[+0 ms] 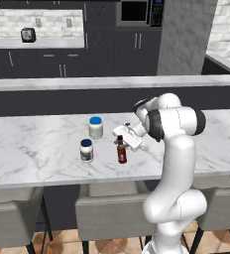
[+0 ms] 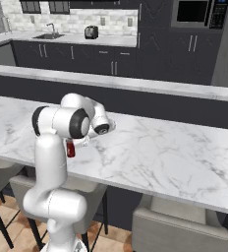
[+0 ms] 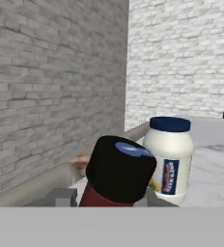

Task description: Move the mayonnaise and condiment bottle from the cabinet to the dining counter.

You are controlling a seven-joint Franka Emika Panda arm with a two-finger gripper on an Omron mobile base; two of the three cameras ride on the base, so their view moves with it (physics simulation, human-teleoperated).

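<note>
The condiment bottle [image 1: 121, 152], red with a dark cap, stands upright on the dining counter [image 1: 37, 144], near its front edge. My gripper [image 1: 121, 138] reaches in at it from the side, and its fingers [image 3: 61, 195] sit tight on either side of the neck below the cap [image 3: 119, 169]. The bottle's red body [image 2: 71, 149] peeks out beside my arm in the right base view. The mayonnaise [image 1: 86, 150], a slim white jar with a navy lid, stands just left of the bottle and apart from it. In the hand view the mayonnaise [image 3: 168, 159] shows right behind the cap.
A wider cream jar [image 1: 95, 127] with a bright blue lid stands further back on the slab. Behind runs the raised ledge with a white marble top and a dark front. Grey stools [image 1: 13, 208] line the near edge. To the right the marble [image 2: 160, 152] is bare. Black cupboards [image 1: 102, 44] fill the far wall.
</note>
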